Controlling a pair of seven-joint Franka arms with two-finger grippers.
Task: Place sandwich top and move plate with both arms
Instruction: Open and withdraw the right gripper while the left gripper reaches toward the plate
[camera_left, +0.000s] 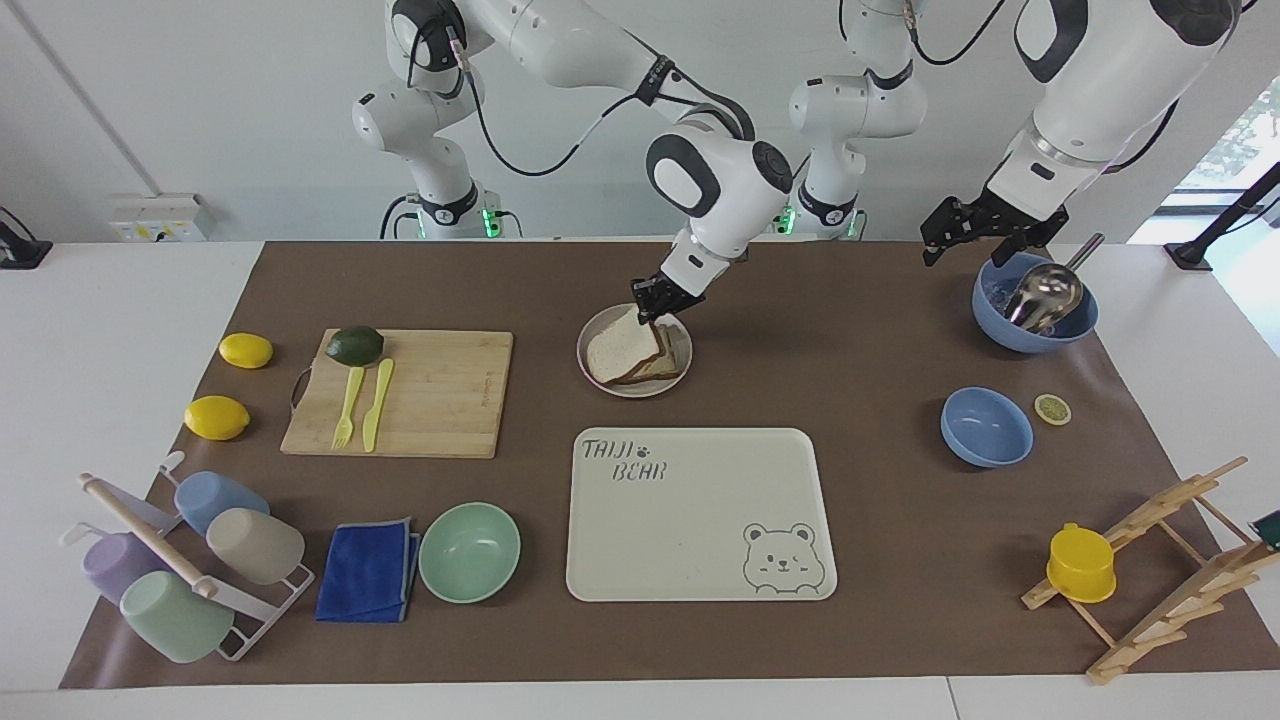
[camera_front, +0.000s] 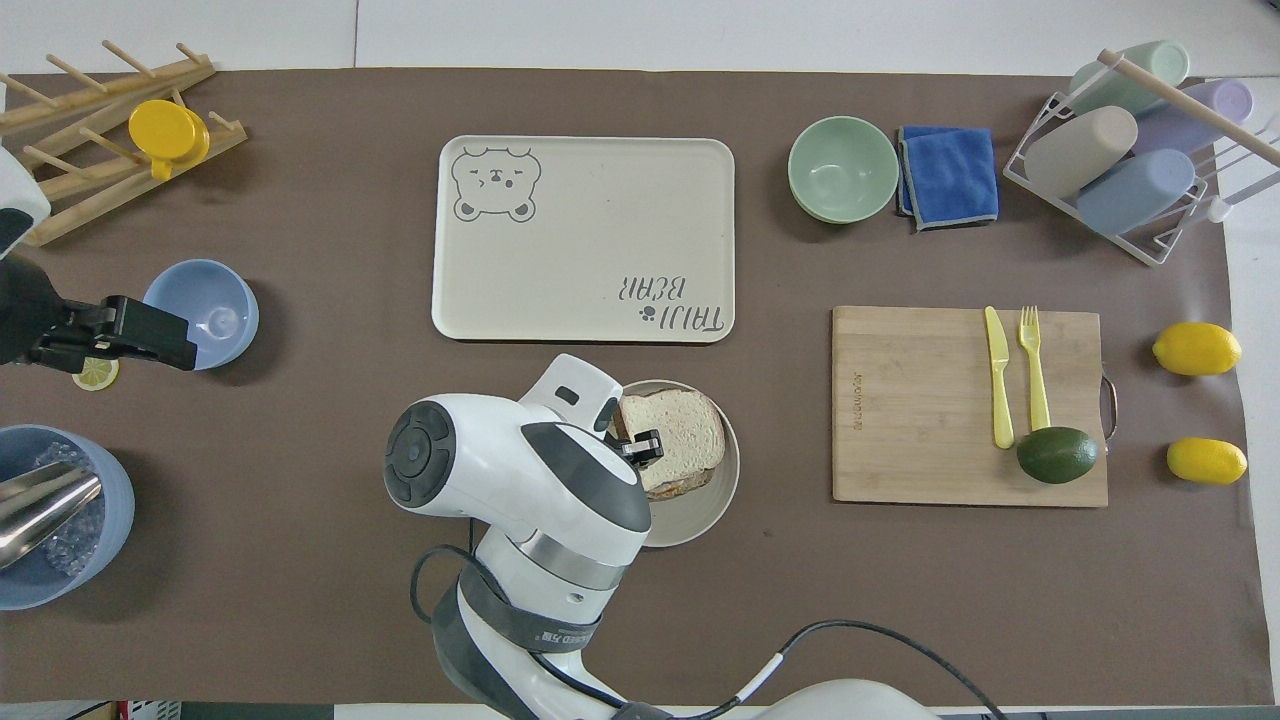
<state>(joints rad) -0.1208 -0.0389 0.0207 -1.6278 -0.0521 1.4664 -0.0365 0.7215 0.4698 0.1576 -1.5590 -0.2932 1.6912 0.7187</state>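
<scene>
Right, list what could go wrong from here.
The right tool sits at the sandwich top's raised edge; the slice lies tilted on the toast, so it may settle crooked or slide toward the plate rim. The left tool waits over the blue bowl.
</scene>
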